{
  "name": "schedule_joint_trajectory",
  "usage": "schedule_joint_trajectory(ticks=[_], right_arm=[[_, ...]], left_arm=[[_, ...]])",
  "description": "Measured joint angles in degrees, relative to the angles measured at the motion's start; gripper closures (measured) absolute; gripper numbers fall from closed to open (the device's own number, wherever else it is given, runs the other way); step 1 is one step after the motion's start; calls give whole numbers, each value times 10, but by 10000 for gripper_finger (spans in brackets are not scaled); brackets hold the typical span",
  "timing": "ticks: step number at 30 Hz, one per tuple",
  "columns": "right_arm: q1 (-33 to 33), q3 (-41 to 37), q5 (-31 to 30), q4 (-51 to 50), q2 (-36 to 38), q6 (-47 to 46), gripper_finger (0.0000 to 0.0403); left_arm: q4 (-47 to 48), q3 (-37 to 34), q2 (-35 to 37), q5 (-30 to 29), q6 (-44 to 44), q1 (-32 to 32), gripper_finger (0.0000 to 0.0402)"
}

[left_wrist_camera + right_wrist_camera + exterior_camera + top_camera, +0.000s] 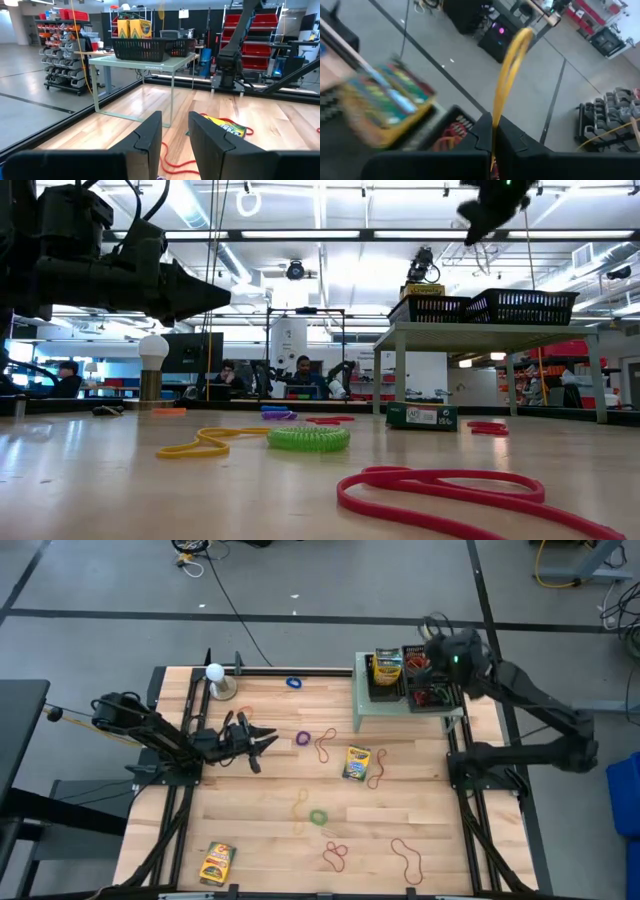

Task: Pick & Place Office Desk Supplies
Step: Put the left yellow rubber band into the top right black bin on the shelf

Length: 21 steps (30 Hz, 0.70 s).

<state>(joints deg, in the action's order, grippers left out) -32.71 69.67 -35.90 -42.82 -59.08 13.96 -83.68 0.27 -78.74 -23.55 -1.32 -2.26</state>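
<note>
From above, two black baskets (415, 675) on a green stand (385, 712) are seen partly filled: crayon boxes (387, 667) in one, red bands (432, 695) in the other. Left on the table (260, 840) are two boxes (357, 763) and about nine bands (404, 858). The right gripper (432, 632) is held over the baskets; the left gripper (268, 740) hovers near a purple band (302, 739).

At table height, a green band (308, 438), a yellow band (200, 446) and a red one (440, 485) are seen lying loose.

Past the left wrist, the fingers (147, 137) are parted and empty, with one box ahead.

Past the right wrist, a yellow band (510, 70) is pinched above the baskets; most sorting is judged undone.
</note>
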Motion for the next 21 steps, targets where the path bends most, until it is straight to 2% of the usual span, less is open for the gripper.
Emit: schedule_joint_trajectory(ticks=[4, 8, 14, 21], right_arm=[[-107, -53, 87, 58, -18, 103, 395], [-164, -95, 131, 99, -34, 153, 395], [-180, -120, 125, 121, -43, 158, 376], [-180, -121, 117, 112, -43, 148, 290]], left_arm=[[0, 0, 0, 0, 0, 0, 298], [0, 0, 0, 0, 0, 0, 298], [0, 0, 0, 0, 0, 0, 298], [0, 0, 0, 0, 0, 0, 298]])
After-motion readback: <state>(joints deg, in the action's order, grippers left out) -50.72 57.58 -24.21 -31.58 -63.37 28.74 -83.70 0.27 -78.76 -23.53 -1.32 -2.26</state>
